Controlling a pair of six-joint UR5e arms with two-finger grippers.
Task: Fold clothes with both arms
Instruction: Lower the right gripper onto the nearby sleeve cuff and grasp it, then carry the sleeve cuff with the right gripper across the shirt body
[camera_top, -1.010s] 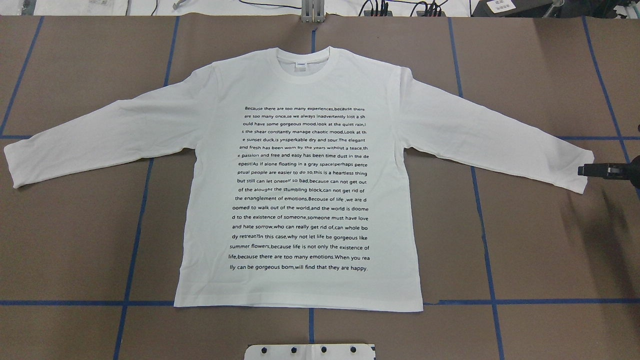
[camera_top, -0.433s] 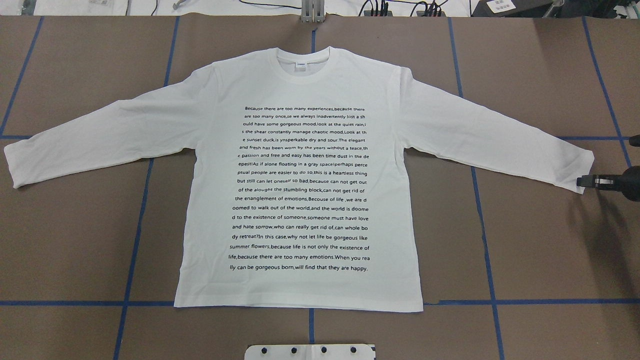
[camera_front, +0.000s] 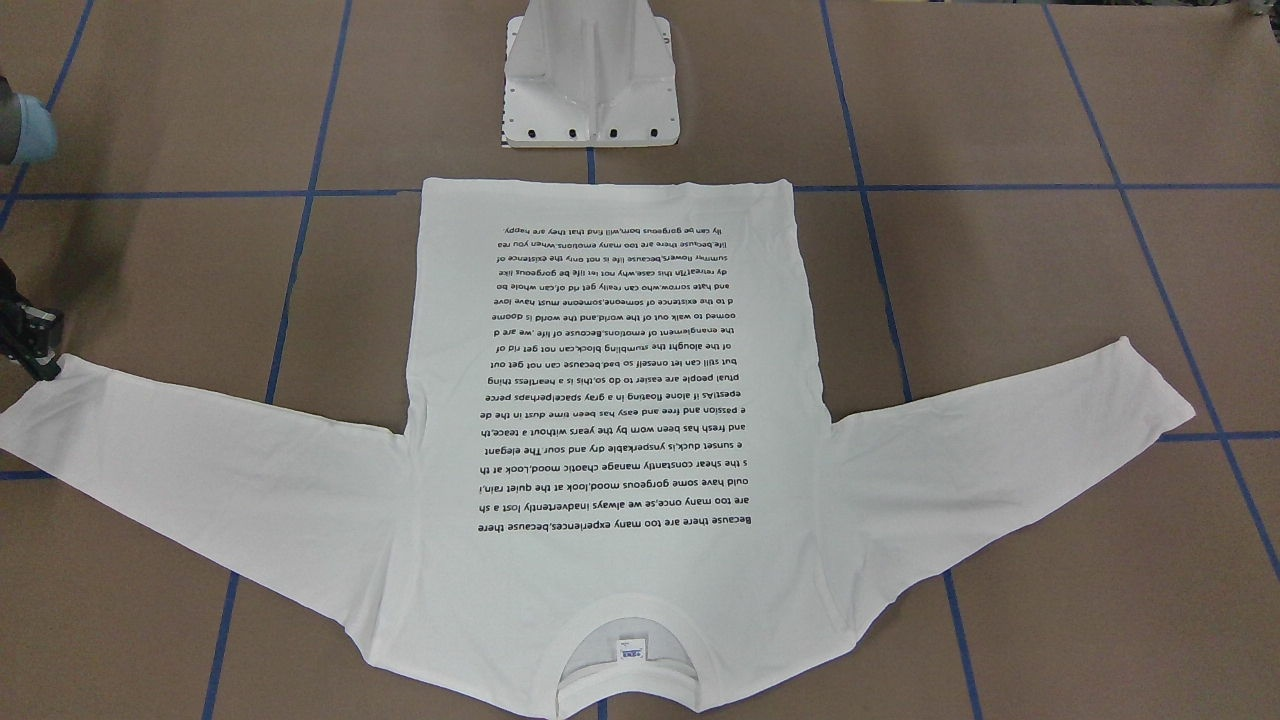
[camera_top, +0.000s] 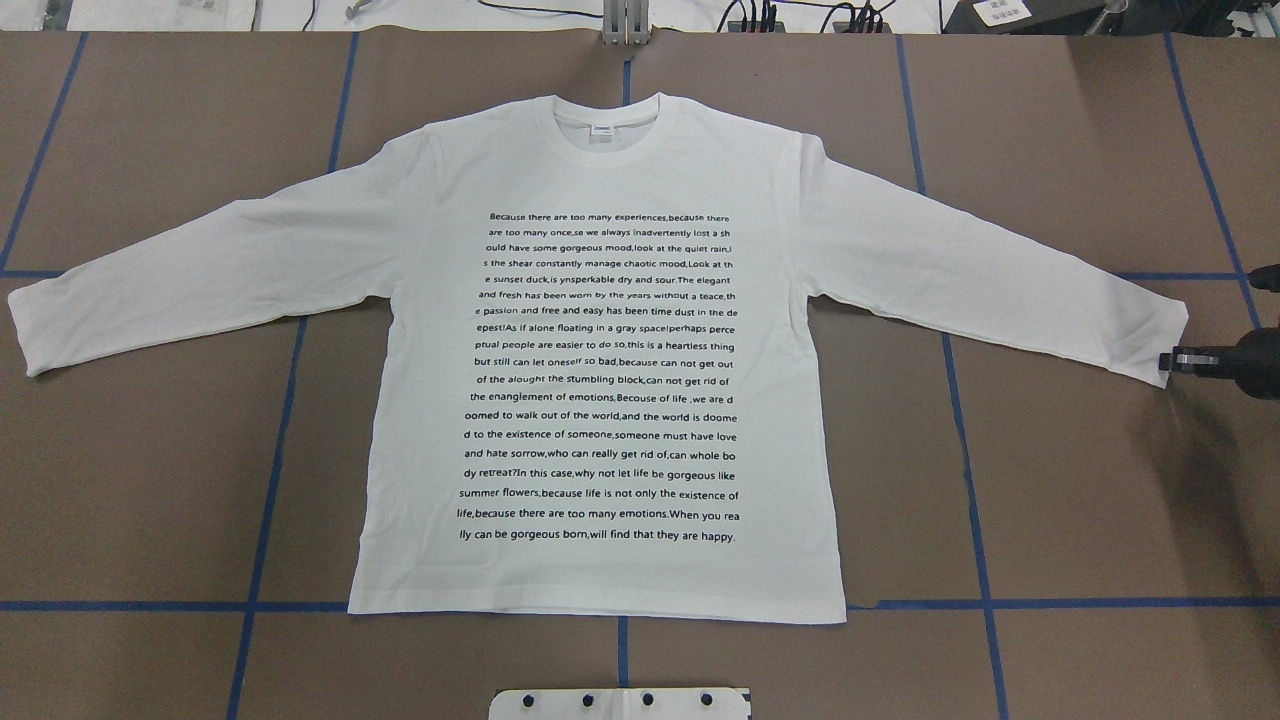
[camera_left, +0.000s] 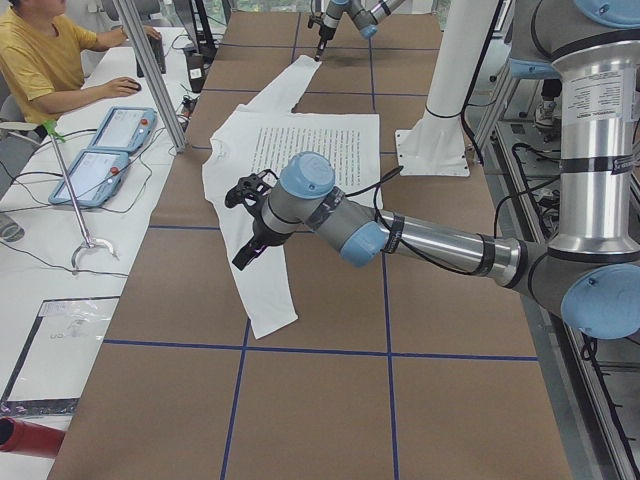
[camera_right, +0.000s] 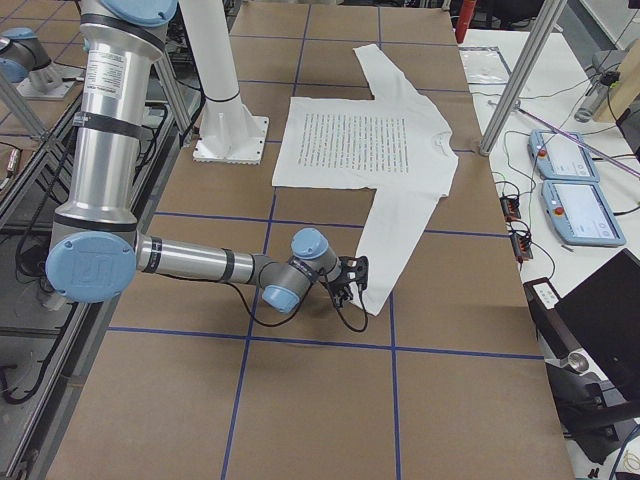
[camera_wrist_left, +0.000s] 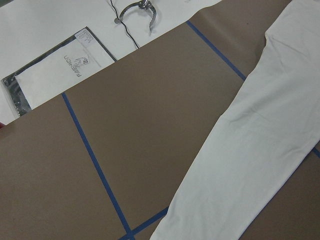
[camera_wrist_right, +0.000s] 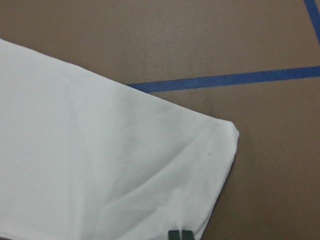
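Observation:
The white long-sleeved T-shirt (camera_top: 600, 380) lies flat on the brown table, print up, collar away from me, both sleeves spread out; it also shows in the front view (camera_front: 610, 400). My right gripper (camera_top: 1170, 360) sits low at the near corner of the right sleeve's cuff (camera_wrist_right: 125, 170). In the right wrist view its fingertips (camera_wrist_right: 174, 235) are nearly together at the cuff's edge; I cannot tell if cloth is between them. My left gripper (camera_left: 242, 228) shows only in the exterior left view, hovering above the left sleeve (camera_wrist_left: 250, 150); I cannot tell whether it is open or shut.
The white pedestal base (camera_front: 590, 80) stands at the shirt's hem side. Blue tape lines (camera_top: 270, 450) cross the table. Past the far edge are an operator (camera_left: 40, 60), teach pendants (camera_left: 105, 150) and an aluminium post (camera_left: 160, 70).
My right gripper has come down to the table and started closing at the cuff's near corner. The shirt has not moved.

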